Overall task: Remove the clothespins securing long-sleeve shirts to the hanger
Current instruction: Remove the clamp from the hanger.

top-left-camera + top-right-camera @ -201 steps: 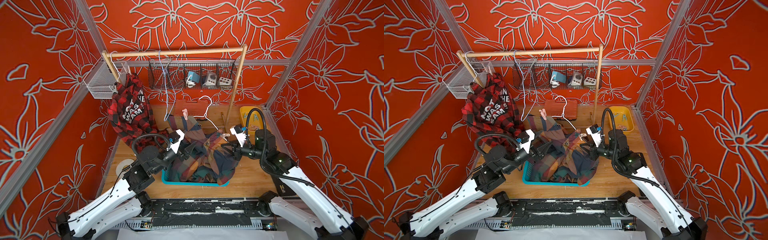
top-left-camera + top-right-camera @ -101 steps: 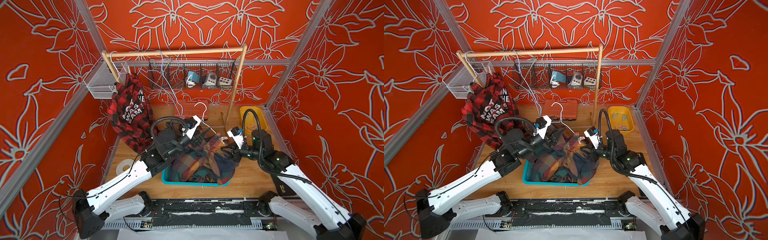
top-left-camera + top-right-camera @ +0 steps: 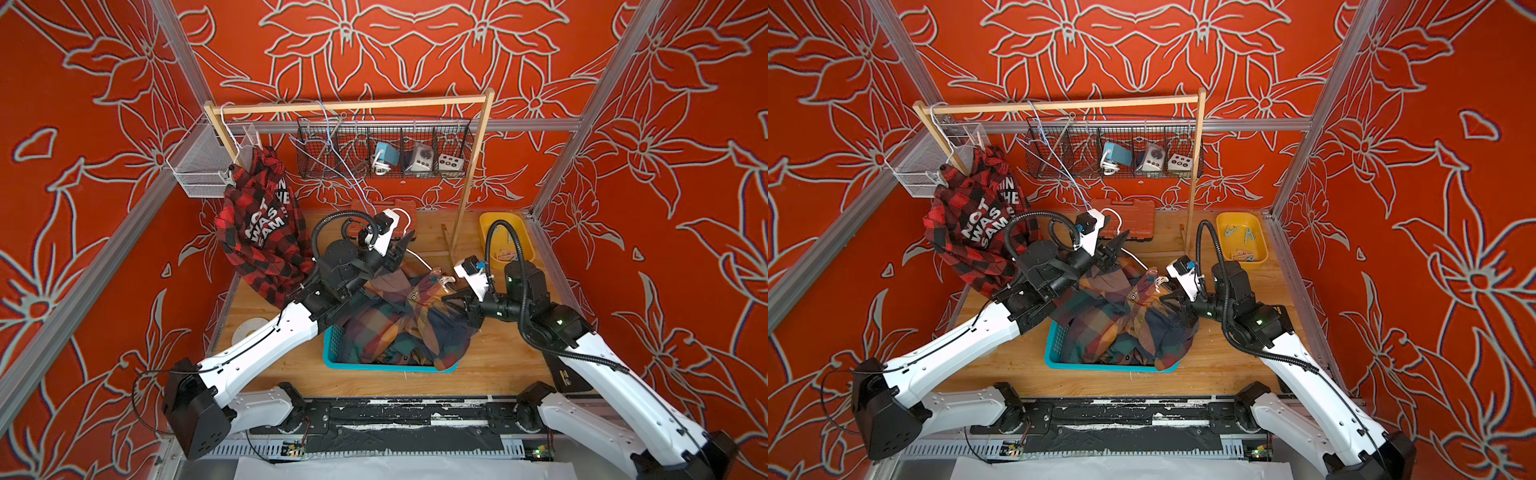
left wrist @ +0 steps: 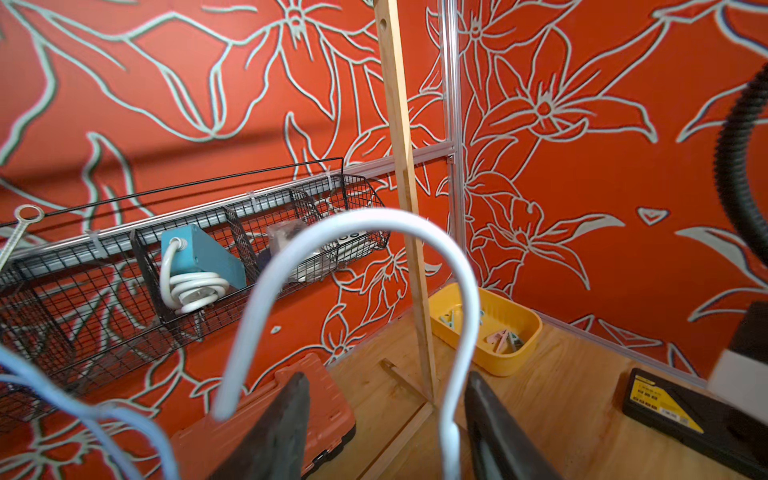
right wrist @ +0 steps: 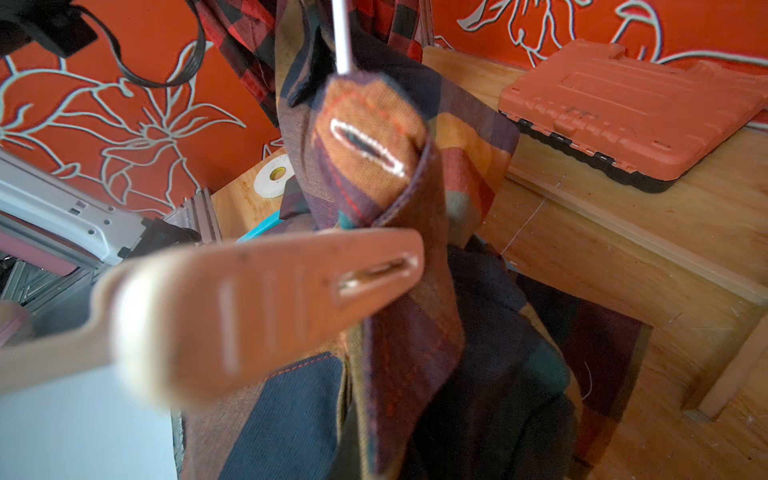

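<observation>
A dark plaid shirt (image 3: pixel 399 320) drapes over a teal basket (image 3: pixel 332 358), still on a white wire hanger (image 4: pixel 374 216). A pink clothespin (image 5: pixel 266 299) grips its collar edge, seen in both top views (image 3: pixel 446 280). My left gripper (image 4: pixel 386 376) is open around the hanger's neck; the wire runs beside one finger (image 4: pixel 494 432). My right gripper (image 3: pixel 459 301) is buried in the same shirt's shoulder, shut on the fabric, its fingers hidden. A red-and-black lettered shirt (image 3: pixel 257 232) hangs from the wooden rack (image 3: pixel 353 106) at the left.
A yellow tray (image 3: pixel 1241 243) at the back right holds loose clothespins (image 3: pixel 1233 232). An orange case (image 3: pixel 1133 216) lies behind the basket. A black wire basket (image 3: pixel 382 149) hangs on the back wall. The rack's right post (image 4: pixel 411 249) stands near my left gripper.
My left arm has swung from the basket's left side up and back to the hanger hook, and its jaws have narrowed. My right gripper has stayed shut at the shirt, shifting slightly.
</observation>
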Robot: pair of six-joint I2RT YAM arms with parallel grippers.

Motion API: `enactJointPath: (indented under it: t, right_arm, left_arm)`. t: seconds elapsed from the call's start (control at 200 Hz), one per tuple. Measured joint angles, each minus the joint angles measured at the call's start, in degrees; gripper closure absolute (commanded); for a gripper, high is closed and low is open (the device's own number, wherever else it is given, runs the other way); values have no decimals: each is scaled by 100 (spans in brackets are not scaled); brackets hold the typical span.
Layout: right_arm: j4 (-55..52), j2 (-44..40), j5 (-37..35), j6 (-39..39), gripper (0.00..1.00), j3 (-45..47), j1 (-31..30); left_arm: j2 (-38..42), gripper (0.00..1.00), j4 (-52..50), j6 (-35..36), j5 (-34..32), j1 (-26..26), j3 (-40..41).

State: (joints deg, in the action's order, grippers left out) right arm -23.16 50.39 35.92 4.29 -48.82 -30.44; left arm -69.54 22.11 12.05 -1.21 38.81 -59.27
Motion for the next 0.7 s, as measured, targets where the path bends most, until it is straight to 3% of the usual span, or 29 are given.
enactJointPath:
  t: [0.39,0.54,0.696]
  right_arm:
    - [-90,87,-98,-96,100,-129,-107]
    - [-122,136,-164,-103,100,-144,-111]
    - [-129,136,-234,-146,75,-166,-114]
  left_arm:
    - [-103,100,125,-262,437,-11,2]
    - [-111,100,208,-302,481,2,15]
    - [-101,100,332,-262,476,-9,160]
